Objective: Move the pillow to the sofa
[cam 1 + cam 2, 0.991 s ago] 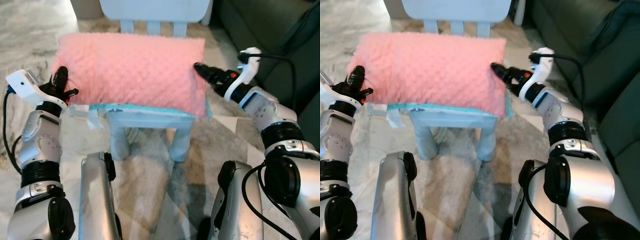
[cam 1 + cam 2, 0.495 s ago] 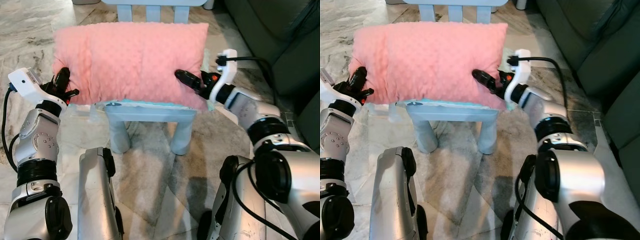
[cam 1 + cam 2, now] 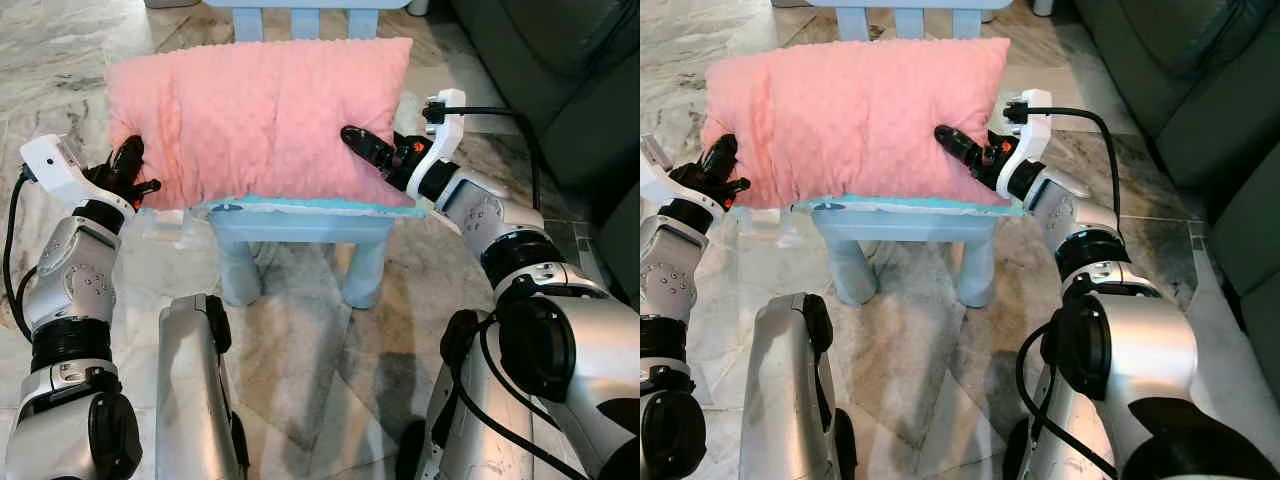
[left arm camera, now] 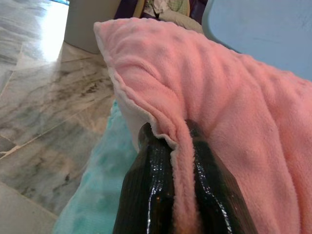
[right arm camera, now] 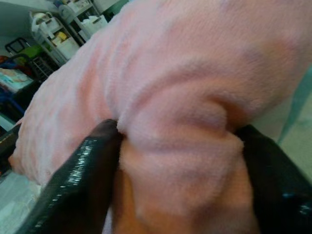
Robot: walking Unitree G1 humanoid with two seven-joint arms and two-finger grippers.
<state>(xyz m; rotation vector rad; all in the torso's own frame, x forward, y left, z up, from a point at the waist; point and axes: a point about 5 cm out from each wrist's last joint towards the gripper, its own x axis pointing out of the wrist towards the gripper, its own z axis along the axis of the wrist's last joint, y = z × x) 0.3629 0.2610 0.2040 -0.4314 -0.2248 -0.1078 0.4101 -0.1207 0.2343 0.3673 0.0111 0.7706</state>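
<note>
Both end effectors pinching pillow (image 3: 260, 115) edges, chair (image 3: 300, 225) beneath

Pink dimpled pillow (image 3: 262, 115), lengthwise on blue chair (image 3: 300, 228) seat.

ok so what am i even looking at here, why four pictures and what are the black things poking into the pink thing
You are seeing a humanoid robot's own cameras. The two wide pictures come from its head, looking down past its silver arms and legs. The two close-ups come from cameras on its wrists, looking along each gripper's black fingers.

The pink thing is a pillow lying on a small light-blue chair, which stands on a marble floor; a dark sofa is off to the robot's right.

The black things are its grippers. The left gripper pinches the pillow's edge seam, clearly shown in the left wrist picture. The right gripper squeezes a fold of the pillow's other end. So both hold the pillow.
</note>
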